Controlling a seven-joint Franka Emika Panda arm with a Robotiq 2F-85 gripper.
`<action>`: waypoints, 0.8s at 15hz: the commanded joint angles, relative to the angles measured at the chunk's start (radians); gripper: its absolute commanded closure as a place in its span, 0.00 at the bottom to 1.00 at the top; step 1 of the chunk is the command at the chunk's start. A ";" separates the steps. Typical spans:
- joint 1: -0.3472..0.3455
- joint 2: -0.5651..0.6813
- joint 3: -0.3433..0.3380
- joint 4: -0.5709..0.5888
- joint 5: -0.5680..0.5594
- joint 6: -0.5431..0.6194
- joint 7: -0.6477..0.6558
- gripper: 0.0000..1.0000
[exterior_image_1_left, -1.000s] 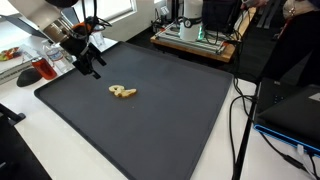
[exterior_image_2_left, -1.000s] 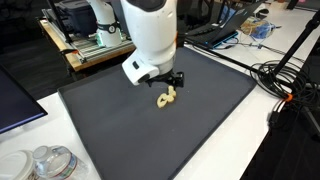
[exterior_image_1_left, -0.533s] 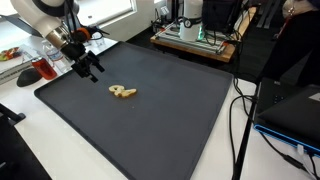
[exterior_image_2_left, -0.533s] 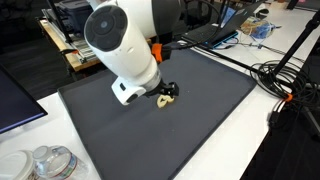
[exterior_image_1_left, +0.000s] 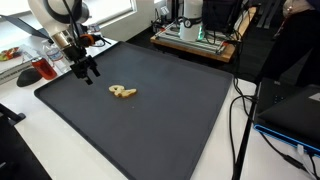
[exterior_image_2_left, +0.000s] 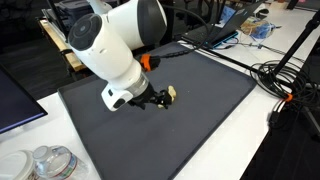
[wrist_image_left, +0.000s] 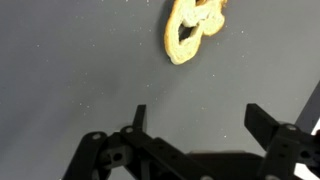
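Observation:
A small tan pretzel-shaped object (exterior_image_1_left: 123, 93) lies on the dark grey mat (exterior_image_1_left: 160, 120). It shows at the top of the wrist view (wrist_image_left: 192, 30) and, partly behind the arm, in an exterior view (exterior_image_2_left: 169, 95). My gripper (exterior_image_1_left: 87, 68) hangs above the mat, apart from the tan object. Its fingers are spread wide with nothing between them, as the wrist view (wrist_image_left: 198, 118) shows. In an exterior view the gripper (exterior_image_2_left: 152, 100) is close beside the object.
A red cup (exterior_image_1_left: 47, 70) and a box with a food (exterior_image_1_left: 10, 55) picture stand beyond the mat's edge. Clear containers (exterior_image_2_left: 45, 163) sit near a mat corner. Cables (exterior_image_2_left: 285, 85) lie beside the mat. A rack with equipment (exterior_image_1_left: 195, 35) stands behind.
The arm has moved sideways and down toward the mat and turned. The gripper stays open. The tan object has not moved.

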 joint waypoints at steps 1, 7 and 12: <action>-0.029 -0.147 0.024 -0.233 0.065 0.111 -0.122 0.00; -0.053 -0.323 0.032 -0.505 0.220 0.214 -0.318 0.00; -0.011 -0.467 0.018 -0.699 0.298 0.259 -0.446 0.00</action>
